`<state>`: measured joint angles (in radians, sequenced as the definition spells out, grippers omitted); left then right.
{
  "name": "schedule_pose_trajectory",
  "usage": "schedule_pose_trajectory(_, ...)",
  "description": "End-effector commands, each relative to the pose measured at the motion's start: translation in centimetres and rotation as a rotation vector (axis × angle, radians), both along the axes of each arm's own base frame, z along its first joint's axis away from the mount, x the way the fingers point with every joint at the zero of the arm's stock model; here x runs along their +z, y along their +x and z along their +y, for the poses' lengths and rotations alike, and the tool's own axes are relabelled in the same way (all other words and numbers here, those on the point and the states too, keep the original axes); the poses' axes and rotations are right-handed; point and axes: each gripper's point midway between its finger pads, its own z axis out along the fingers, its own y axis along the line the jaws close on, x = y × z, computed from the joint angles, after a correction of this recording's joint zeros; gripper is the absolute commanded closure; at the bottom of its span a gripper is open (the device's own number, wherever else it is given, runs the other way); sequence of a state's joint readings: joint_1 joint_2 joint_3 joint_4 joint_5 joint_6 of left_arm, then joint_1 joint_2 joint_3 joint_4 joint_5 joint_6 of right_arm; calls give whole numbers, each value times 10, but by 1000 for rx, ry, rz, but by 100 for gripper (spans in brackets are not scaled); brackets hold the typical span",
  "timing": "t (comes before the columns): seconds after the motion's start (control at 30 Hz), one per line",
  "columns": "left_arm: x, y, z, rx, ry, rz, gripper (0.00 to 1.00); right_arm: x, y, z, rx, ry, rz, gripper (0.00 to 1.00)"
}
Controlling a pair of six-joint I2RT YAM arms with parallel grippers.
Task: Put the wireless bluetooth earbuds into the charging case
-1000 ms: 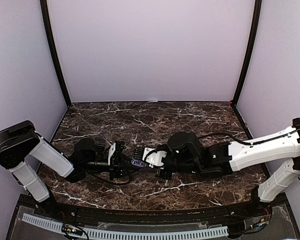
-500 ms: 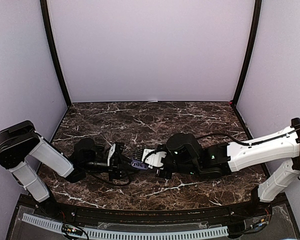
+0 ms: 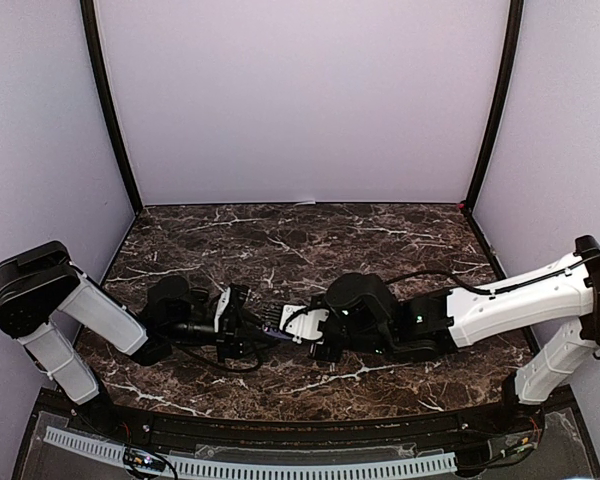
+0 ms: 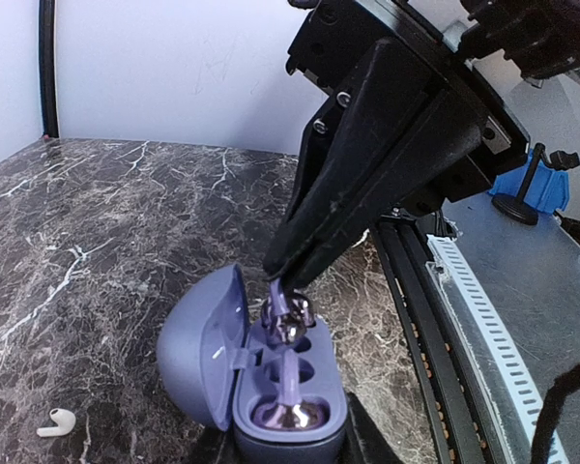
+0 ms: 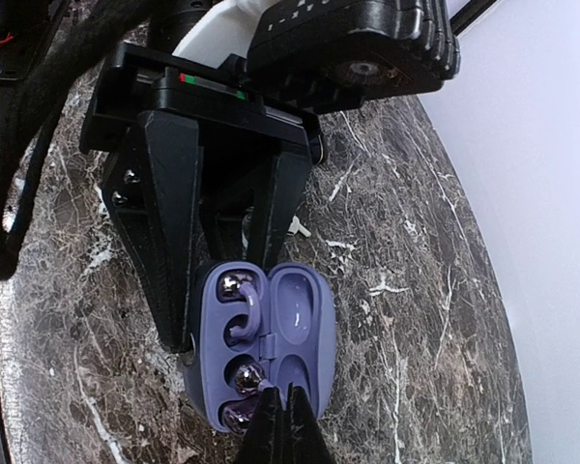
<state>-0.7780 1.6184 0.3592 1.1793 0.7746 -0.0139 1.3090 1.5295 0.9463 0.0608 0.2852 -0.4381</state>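
My left gripper (image 3: 242, 326) is shut on an open purple charging case (image 4: 329, 387), held upright with its lid (image 4: 198, 343) swung left. One purple earbud with an ear hook (image 4: 288, 414) sits in the case's near pocket. My right gripper (image 4: 285, 280) is shut on a second purple earbud (image 4: 288, 319) and holds it at the mouth of the far pocket. In the right wrist view the case (image 5: 205, 353) sits between the left fingers (image 5: 169, 222), and my right gripper (image 5: 282, 411) pinches the earbud (image 5: 244, 379) over it. In the top view the two grippers meet at mid-table.
A small white earbud (image 4: 56, 421) lies on the marble table (image 3: 310, 240) left of the case, and it also shows in the right wrist view (image 5: 295, 228). The table's front edge with a black rail (image 4: 435, 319) runs close on the right.
My right gripper has moved a little left, closer onto the case held by the left gripper. The left arm has stayed in place.
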Motion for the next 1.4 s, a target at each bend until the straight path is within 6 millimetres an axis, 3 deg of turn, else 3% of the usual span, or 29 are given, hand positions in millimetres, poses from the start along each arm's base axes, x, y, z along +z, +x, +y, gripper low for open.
schedule_pose_trajectory(0.0, 11, -4, -1, -22, -38, -21, 88, 2, -6, 9, 19, 0, -19, 100)
schedule_pose_trajectory(0.73, 13, -6, 1, -23, -52, -38, 88, -2, -24, 10, 81, -16, -1, 100)
schedule_pose_trajectory(1.37, 23, -25, 8, -99, -119, -112, 89, -5, -32, 13, 99, 2, 56, 100)
